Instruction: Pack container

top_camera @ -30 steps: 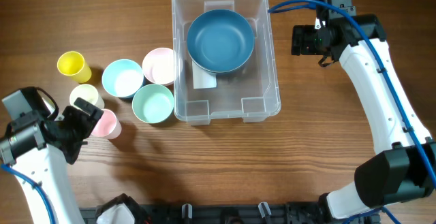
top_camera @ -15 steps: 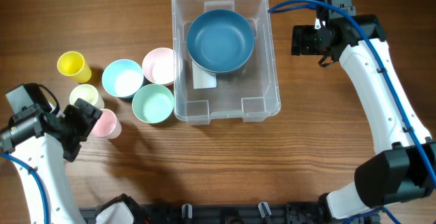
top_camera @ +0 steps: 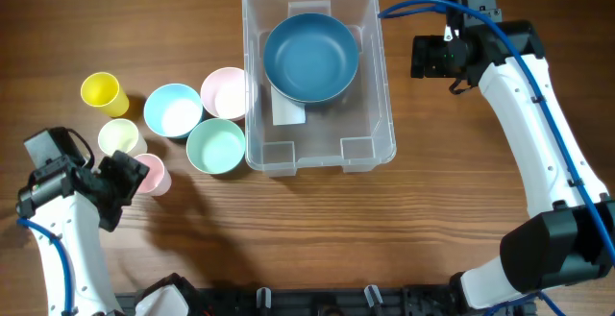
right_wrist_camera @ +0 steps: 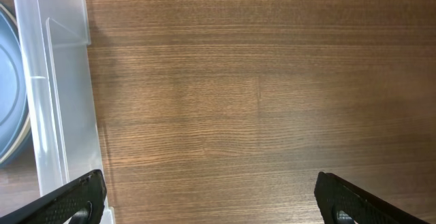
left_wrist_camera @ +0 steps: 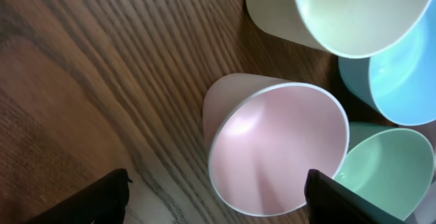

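Observation:
The clear container (top_camera: 386, 114) stands at the table's back centre with a blue bowl (top_camera: 310, 57) inside it. My left gripper (top_camera: 128, 176) is open at the front left, right beside a pink cup (top_camera: 154, 174). In the left wrist view the pink cup (left_wrist_camera: 276, 149) stands upright with its mouth facing up. The near rim of the cup sits between the spread fingertips of the left gripper (left_wrist_camera: 216, 205). My right gripper (top_camera: 424, 57) is open and empty over bare wood, right of the container. The container wall (right_wrist_camera: 54, 94) shows at the left of the right wrist view, beside my right gripper (right_wrist_camera: 214, 203).
Left of the container stand a yellow cup (top_camera: 101, 91), a cream cup (top_camera: 120, 135), a light blue bowl (top_camera: 173, 109), a pink bowl (top_camera: 226, 92) and a green bowl (top_camera: 216, 147). The cream cup (left_wrist_camera: 334, 13), blue bowl (left_wrist_camera: 402, 81) and green bowl (left_wrist_camera: 385, 169) crowd round the pink cup.
My left arm has shifted slightly toward the table's front and right, its gripper staying by the pink cup. The right arm has not moved.

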{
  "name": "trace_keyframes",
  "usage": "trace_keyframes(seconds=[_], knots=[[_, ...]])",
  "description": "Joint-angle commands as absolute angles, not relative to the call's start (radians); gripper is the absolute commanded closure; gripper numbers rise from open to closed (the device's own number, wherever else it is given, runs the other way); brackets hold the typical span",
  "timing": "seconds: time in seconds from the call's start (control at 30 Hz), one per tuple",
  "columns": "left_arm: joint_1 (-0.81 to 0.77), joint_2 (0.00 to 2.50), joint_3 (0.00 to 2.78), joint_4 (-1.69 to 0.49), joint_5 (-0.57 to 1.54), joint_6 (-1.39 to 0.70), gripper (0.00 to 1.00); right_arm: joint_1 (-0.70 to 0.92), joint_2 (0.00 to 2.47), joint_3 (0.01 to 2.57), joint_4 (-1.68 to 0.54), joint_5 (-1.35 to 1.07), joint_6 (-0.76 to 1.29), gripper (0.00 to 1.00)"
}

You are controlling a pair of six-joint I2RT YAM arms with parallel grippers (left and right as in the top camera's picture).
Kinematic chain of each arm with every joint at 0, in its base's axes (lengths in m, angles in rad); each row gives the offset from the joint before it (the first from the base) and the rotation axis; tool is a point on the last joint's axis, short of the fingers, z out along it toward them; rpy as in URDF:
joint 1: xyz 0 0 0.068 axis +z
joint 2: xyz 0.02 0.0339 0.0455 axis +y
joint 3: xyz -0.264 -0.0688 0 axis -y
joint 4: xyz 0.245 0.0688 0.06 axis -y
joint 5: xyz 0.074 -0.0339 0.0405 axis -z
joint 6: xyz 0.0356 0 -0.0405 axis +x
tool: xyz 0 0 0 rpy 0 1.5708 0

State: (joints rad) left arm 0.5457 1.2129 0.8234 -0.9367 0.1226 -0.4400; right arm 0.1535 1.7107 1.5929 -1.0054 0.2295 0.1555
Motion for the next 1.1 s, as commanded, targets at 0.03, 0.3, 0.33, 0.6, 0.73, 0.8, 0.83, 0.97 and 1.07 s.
trace_keyframes(seconds=[0.03,0.3,0.33,0.6,0.73,0.8,0.83,0.97,1.07], knots=[[0.552,1.225,0.815,-0.912,0.11,-0.453,0.23,0.154,1.689,1.597,-1.002,0.246,0.149,0.0],[0.552,1.308,0.767,-0.814,0.115,-0.454,0.29,0.154,1.689,1.597,-1.002,0.246,0.149,0.0],[0.552,1.317,0.767,-0.806,0.115,-0.454,0.31,0.154,1.689,1.597,-1.002,0.246,0.149,0.0],[0.552,1.398,0.767,-0.761,0.126,-0.456,0.65,0.154,1.689,1.597,-1.002,0.246,0.149,0.0],[0.552,1.401,0.767,-0.756,0.126,-0.456,0.84,0.154,1.689,1.597,-1.002,0.246,0.149,0.0],[0.552,1.401,0.767,-0.759,0.126,-0.456,0.94,0.154,1.689,1.597,-1.002,0.246,0.149,0.0],[0.552,1.401,0.767,-0.764,0.126,-0.456,0.96,0.154,1.689,1.597,-1.002,0.246,0.149,0.0],[0.552,1.401,0.767,-0.798,0.169,-0.456,0.96,0.154,1.689,1.597,-1.002,0.246,0.149,0.0],[0.552,1.4,0.767,-0.817,0.204,-0.456,0.96,0.154,1.689,1.597,-1.002,0.246,0.149,0.0]])
